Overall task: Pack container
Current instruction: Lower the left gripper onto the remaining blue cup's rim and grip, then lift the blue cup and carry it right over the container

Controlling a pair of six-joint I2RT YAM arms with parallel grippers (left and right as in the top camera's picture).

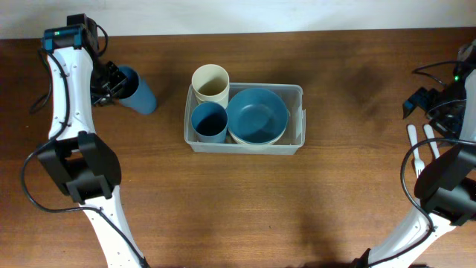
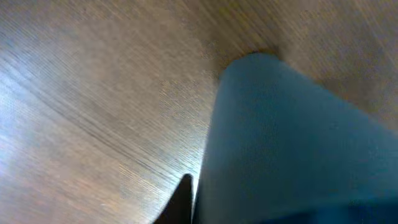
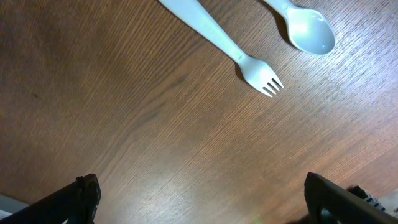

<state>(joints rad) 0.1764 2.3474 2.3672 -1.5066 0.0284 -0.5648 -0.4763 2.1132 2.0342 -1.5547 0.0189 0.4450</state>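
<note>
Container (image 1: 296,95) sits mid-table (image 1: 238,208), holding cups (image 1: 209,121) and stacked bowls (image 1: 256,115). Left gripper (image 1: 111,80) at far left, jaws closed on the loose blue cup (image 1: 140,93) (cup tilted, rim toward the gripper). Right gripper (image 3: 199,180) at right edge, spread wide, empty, above fork (image 3: 249,62) and spoon (image 3: 308,28).
</note>
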